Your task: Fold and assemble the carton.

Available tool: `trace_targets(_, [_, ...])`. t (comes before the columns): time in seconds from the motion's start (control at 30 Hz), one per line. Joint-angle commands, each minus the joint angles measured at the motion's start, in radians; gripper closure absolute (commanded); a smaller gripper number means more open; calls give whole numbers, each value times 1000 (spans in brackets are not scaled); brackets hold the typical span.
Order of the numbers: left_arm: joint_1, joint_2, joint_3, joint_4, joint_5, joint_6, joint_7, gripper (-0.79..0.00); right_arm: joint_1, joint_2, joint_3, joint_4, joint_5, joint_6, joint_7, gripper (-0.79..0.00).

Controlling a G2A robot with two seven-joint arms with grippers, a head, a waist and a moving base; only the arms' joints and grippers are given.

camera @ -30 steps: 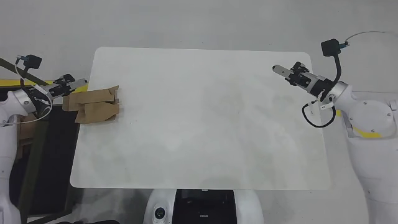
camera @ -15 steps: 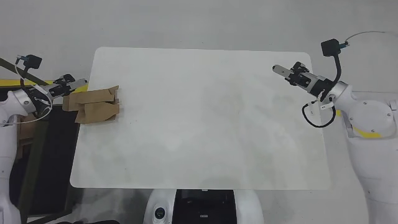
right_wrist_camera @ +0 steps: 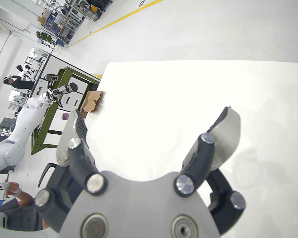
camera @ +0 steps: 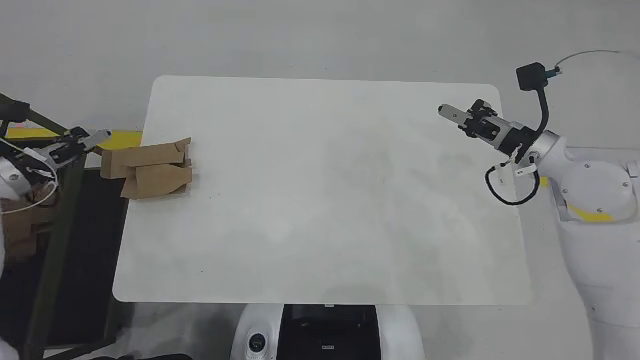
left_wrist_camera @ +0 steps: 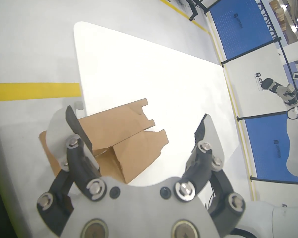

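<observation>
The white tabletop [camera: 330, 210] stands on a pale grey floor. The brown carton [camera: 155, 168] lies at its left edge toward the far side, folded roughly flat with notched flaps, and part of it hangs out past the edge. The left claw [camera: 98, 137] hangs just off that edge beside the carton's far left corner, its jaws spread wide and holding nothing, while the right claw [camera: 447, 112] sits above the far right part of the tabletop, well apart from the carton, likewise wide and empty.
</observation>
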Motion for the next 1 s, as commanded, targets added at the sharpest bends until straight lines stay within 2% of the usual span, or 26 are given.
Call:
trace_targets(0.0, [20, 4, -20, 14, 0, -3, 6, -785, 0, 0, 0, 0, 0, 0, 0, -785])
trace_targets(0.27, [69, 21, -72, 55, 51, -8, 32, -785, 0, 0, 0, 0, 0, 0, 0, -785])
trace_targets(0.43, [68, 24, -49, 77, 76, 31, 34, -785, 0, 0, 0, 0, 0, 0, 0, -785])
trace_targets(0.7, [-5, 13, 63, 153, 141, 75, 69, -785, 0, 0, 0, 0, 0, 0, 0, -785])
trace_targets(0.97, [-119, -4, 180, 273, 197, 102, 78, -785, 0, 0, 0, 0, 0, 0, 0, -785])
